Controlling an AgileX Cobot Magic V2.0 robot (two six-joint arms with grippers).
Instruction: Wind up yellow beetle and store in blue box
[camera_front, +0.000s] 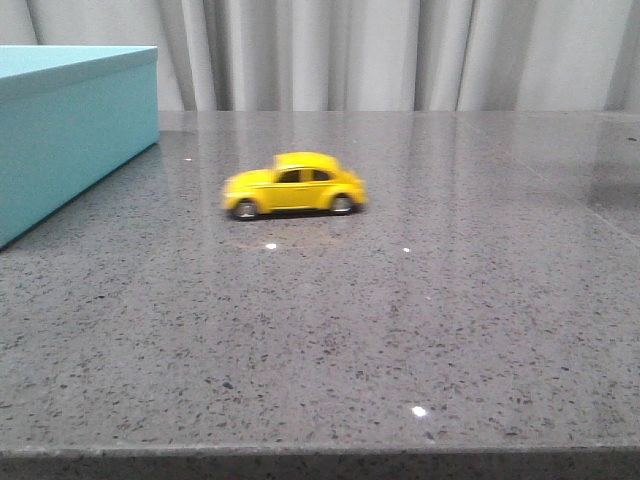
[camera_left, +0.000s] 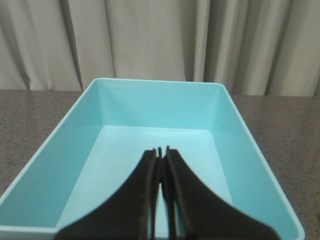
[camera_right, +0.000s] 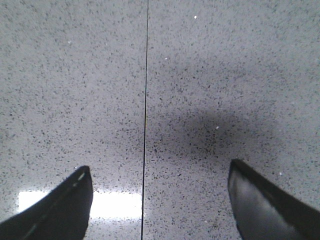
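The yellow beetle (camera_front: 294, 186) stands on its wheels on the grey stone table, side-on, near the middle in the front view. The blue box (camera_front: 70, 130) stands at the far left of the table. In the left wrist view the box (camera_left: 125, 102) is open and empty. My left gripper (camera_left: 160, 149) hangs above its inside with its jaws shut on nothing. My right gripper (camera_right: 159, 172) is open, its fingers wide apart over bare table, with nothing between them. Neither gripper shows in the front view.
A thin dark seam (camera_right: 146, 100) runs across the speckled grey tabletop under the right gripper. Pale curtains (camera_front: 380, 50) hang behind the table's far edge. The table's front edge (camera_front: 320, 455) lies at the bottom of the front view.
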